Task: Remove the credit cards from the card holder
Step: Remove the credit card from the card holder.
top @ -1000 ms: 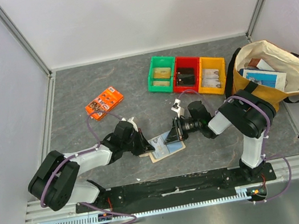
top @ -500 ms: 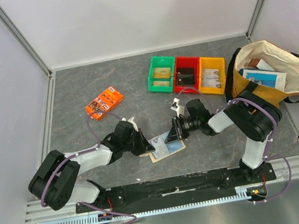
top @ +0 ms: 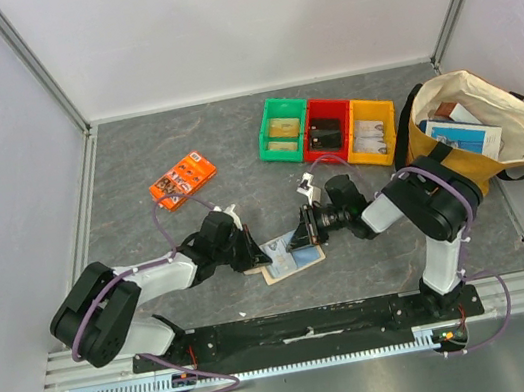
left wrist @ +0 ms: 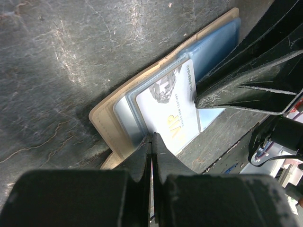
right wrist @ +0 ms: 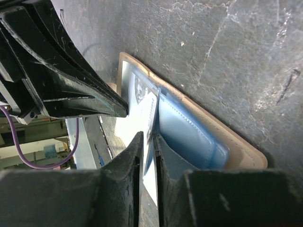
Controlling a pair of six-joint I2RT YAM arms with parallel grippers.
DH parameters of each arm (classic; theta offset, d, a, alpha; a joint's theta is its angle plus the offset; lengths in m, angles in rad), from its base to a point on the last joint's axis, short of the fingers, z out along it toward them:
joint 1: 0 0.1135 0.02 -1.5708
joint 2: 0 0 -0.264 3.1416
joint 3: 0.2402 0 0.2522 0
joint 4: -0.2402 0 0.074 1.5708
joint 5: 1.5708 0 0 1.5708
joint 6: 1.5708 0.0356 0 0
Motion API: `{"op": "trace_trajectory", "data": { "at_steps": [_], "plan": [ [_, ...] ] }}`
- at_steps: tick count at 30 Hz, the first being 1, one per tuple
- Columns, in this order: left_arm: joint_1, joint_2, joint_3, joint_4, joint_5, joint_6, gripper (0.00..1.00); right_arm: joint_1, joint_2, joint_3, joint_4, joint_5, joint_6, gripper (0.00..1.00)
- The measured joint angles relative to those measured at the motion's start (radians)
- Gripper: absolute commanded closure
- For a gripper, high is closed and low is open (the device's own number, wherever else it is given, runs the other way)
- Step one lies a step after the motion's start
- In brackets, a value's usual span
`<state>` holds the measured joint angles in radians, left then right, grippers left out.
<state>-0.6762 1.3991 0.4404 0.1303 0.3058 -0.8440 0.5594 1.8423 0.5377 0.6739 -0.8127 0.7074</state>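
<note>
Right claw (right wrist: 147, 137): fingers nearly together, clamped on the edge of the white credit card (left wrist: 170, 109). Left claw (left wrist: 151, 138): fingers pressed together at that card's opposite edge; cannot tell if they pinch card or sleeve. The card sticks partway out of the card holder (left wrist: 106, 116), which lies open on the surface (top: 181, 139) between the two claws, clear blue sleeve (right wrist: 189, 135) beside the card.

Versus 1 s ago: both claws and holder in the same spots; only the right arm's elbow sits slightly differently.

Containers, far side: green bin (top: 281, 101) holds tan flat items, red bin (top: 327, 101) a dark item, yellow bin (top: 373, 102) whitish packets. Tote bag (top: 509, 127) at right holds a blue-white booklet and more, unclear. Orange packet (top: 182, 179) lies loose at left.
</note>
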Motion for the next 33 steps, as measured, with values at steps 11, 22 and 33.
{"op": "trace_trajectory", "data": {
  "at_steps": [11, 22, 33],
  "plan": [
    [0.001, 0.006, 0.000, 0.008, 0.007, 0.000, 0.98, -0.002, 0.025, 0.000, 0.033, -0.009, 0.025, 1.00],
    [-0.001, 0.015, -0.002, 0.034, 0.010, 0.000, 0.98, -0.032, 0.019, -0.010, 0.013, -0.037, 0.012, 1.00],
    [-0.005, 0.015, -0.004, 0.041, 0.011, 0.000, 0.93, -0.074, -0.017, -0.011, -0.069, -0.048, -0.032, 0.98]
  ]
}}
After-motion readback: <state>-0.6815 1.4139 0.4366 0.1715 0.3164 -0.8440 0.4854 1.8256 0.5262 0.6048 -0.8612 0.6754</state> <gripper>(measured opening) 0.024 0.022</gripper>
